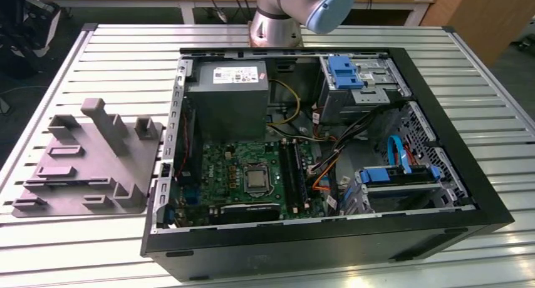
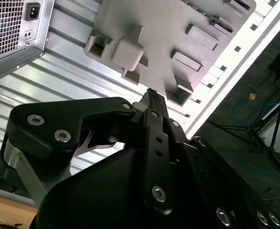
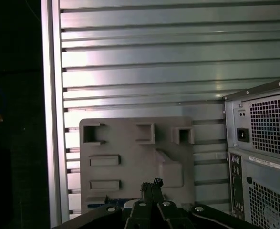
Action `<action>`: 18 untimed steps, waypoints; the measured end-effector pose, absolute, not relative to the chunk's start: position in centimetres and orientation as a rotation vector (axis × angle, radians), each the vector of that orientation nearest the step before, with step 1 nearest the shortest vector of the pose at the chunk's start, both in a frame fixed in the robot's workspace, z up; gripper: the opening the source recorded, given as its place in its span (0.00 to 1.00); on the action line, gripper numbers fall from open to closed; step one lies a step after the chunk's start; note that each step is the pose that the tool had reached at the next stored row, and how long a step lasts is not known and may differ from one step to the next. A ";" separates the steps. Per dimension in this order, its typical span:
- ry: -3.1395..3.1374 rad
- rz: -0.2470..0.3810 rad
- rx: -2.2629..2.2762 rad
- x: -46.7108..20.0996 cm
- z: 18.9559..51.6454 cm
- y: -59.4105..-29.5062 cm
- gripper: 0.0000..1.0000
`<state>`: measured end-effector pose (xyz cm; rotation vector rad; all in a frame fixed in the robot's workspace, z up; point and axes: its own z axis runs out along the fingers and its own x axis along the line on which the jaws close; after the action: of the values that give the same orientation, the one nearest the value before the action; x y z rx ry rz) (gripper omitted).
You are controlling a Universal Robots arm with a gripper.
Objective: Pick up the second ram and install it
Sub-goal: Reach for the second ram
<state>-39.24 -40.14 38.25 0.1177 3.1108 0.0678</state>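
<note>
The gripper (image 3: 152, 183) hangs high over the grey parts tray (image 3: 168, 131), fingers pinched together and carrying nothing. The second ram (image 3: 101, 206) looks to be that blue-green strip lying on the tray, at the end away from the tall posts, not yet picked up. The open computer case (image 1: 493, 206) sits just beside the tray on the slatted table (image 1: 468, 44), its memory slots (image 1: 292, 169) next to the processor socket. By my read this is the reach for the stick; best to turn the jaws across its thin faces, open just wider than the board and descend square at mid-length, clear of the tray's raised blocks, so it lifts level without twisting.
</note>
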 end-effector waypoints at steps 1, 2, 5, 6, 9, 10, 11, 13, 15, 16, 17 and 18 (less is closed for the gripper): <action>3.111 0.068 0.118 -39.3 38.2 -40.2 0.10; 3.111 0.068 0.118 -39.4 38.1 -40.4 0.10; 3.111 0.068 0.118 -39.6 37.7 -40.7 0.10; 3.111 0.068 0.118 -39.7 37.5 -40.8 0.10; 3.111 0.068 0.118 -39.9 37.2 -41.2 0.10; 3.111 0.068 0.118 -40.0 37.0 -41.4 0.10; 3.111 0.068 0.118 -40.0 36.9 -41.5 0.10; 3.111 0.068 0.118 -40.1 36.6 -41.7 0.10; 3.112 0.068 0.118 -40.2 36.3 -41.9 0.10; 3.112 0.068 0.118 -40.3 36.2 -42.1 0.10; 3.112 0.068 0.118 -40.4 36.0 -42.2 0.10; 3.112 0.068 0.118 -40.4 35.9 -42.3 0.10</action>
<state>-40.42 -42.30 35.90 0.1180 3.1121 0.0675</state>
